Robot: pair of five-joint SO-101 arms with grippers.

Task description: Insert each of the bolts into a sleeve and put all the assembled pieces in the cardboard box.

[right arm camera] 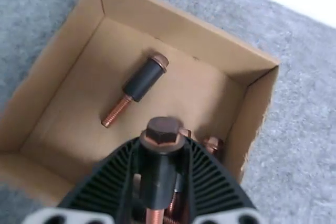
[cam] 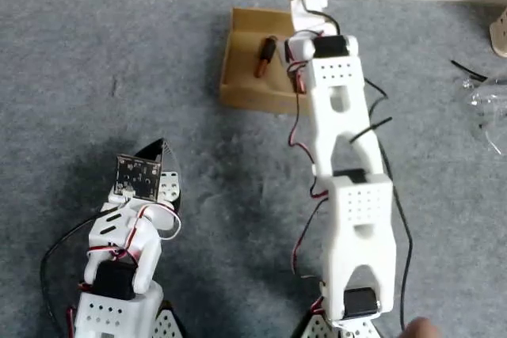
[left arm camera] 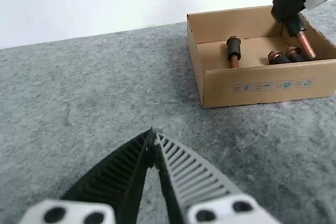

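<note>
Right wrist view, item one: my right claw (right arm camera: 161, 148), pinching a copper bolt (right arm camera: 161, 131) by its black sleeve (right arm camera: 156, 182), over the inside of the cardboard box (right arm camera: 173, 31). Item two: an assembled piece (right arm camera: 140, 81) lying flat on the box floor, ahead of my fingertips. Item three: another bolt head (right arm camera: 212, 144) just beside one finger, near the box wall. Left wrist view, item four: my left claw (left arm camera: 153, 139), fingers pressed together on nothing, low over the grey mat (left arm camera: 79, 93), the box well ahead of it.
</note>
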